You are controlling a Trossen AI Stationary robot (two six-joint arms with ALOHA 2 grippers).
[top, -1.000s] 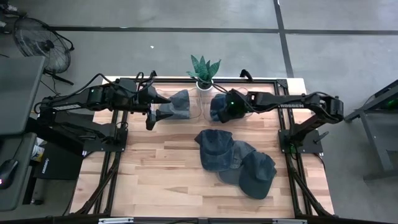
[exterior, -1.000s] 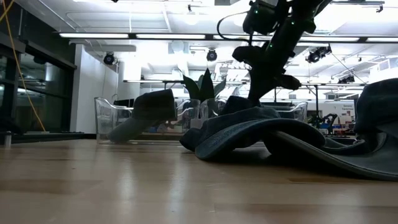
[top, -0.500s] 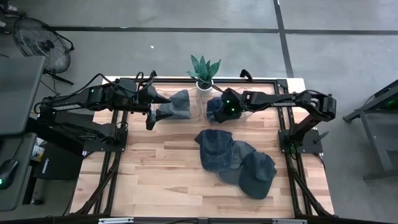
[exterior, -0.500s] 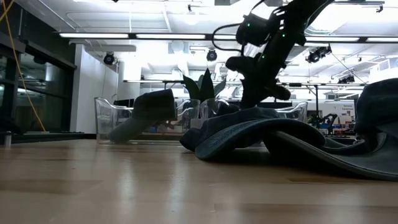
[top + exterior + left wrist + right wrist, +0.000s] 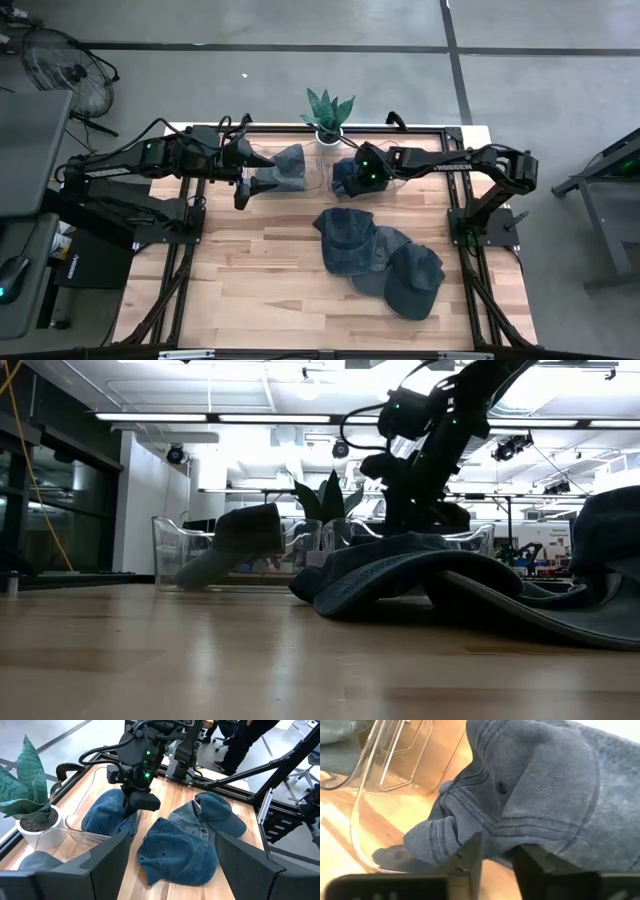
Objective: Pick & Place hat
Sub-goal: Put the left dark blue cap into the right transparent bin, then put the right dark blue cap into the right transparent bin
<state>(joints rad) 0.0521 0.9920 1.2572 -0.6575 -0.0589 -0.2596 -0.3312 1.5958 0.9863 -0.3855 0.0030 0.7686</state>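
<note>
- Right gripper [image 5: 352, 172]: over the denim hat [image 5: 347, 176] inside the clear bin [image 5: 75, 834] beside the plant [image 5: 328, 112]; fingers slightly parted, grip cannot be told.
- Left gripper [image 5: 243, 178]: released, by the neighbouring bin's hat [image 5: 283, 168].
- Three caps [image 5: 380, 260]: piled mid-table.

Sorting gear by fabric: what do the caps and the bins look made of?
Blue caps: likely washed denim or cotton twill, matte, with visible stitched seams and soft folds. Clear bin: seemingly transparent plastic or acrylic, glossy, see-through with bright edges.
</note>
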